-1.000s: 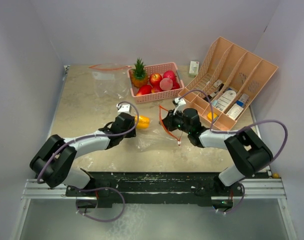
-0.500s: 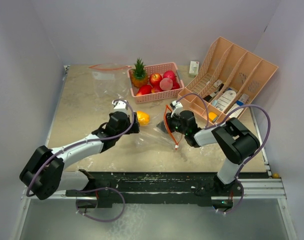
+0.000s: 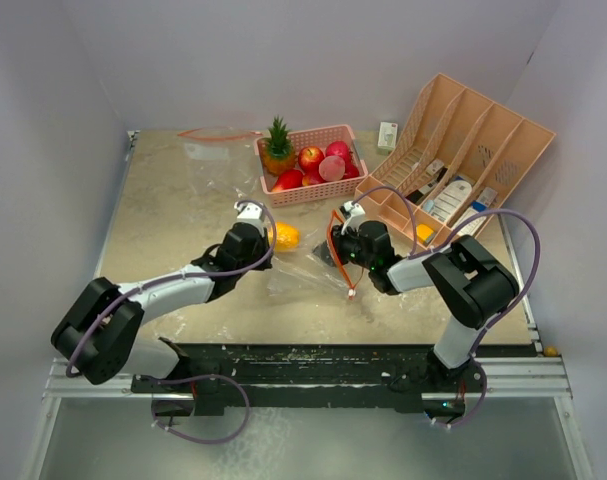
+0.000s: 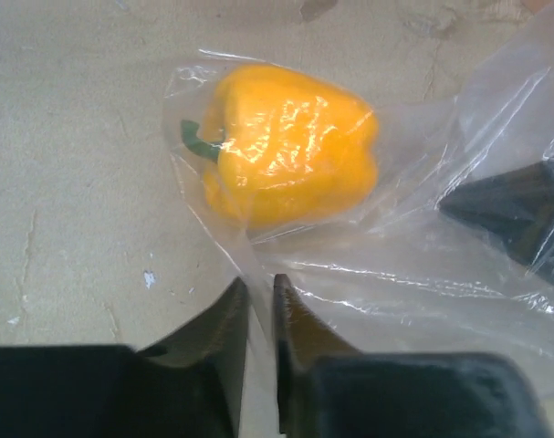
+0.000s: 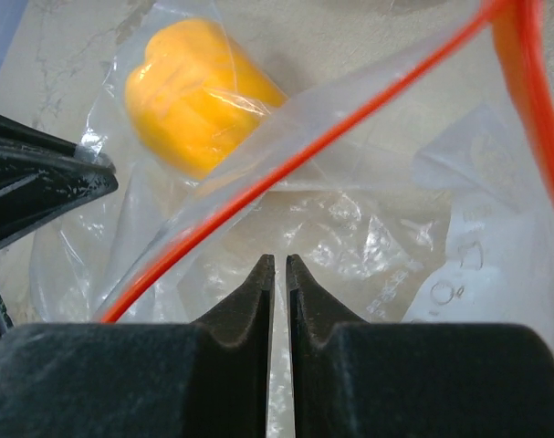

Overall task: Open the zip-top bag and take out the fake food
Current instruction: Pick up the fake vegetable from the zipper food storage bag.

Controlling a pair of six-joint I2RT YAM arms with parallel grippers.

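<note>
Clear film pinched in left gripper (image 4: 260, 297), jaws re-closed after a brief opening: fresh hold on zip-top bag (image 4: 395, 265) just beside yellow bell pepper (image 4: 290, 146). Right gripper (image 5: 280, 274) reaches, shut, into the bag through parted red zip (image 5: 350, 123). Pepper still bagged; removal pending.

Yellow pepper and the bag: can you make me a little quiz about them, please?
1. True or false: the pepper is inside the bag.
2. Where is the pineapple? A: in the pink basket. B: in the bag. C: on the bare table.
3. Fill the gap: the bag's zip strip is coloured ____.
Key: 1 true; 2 A; 3 red.
</note>
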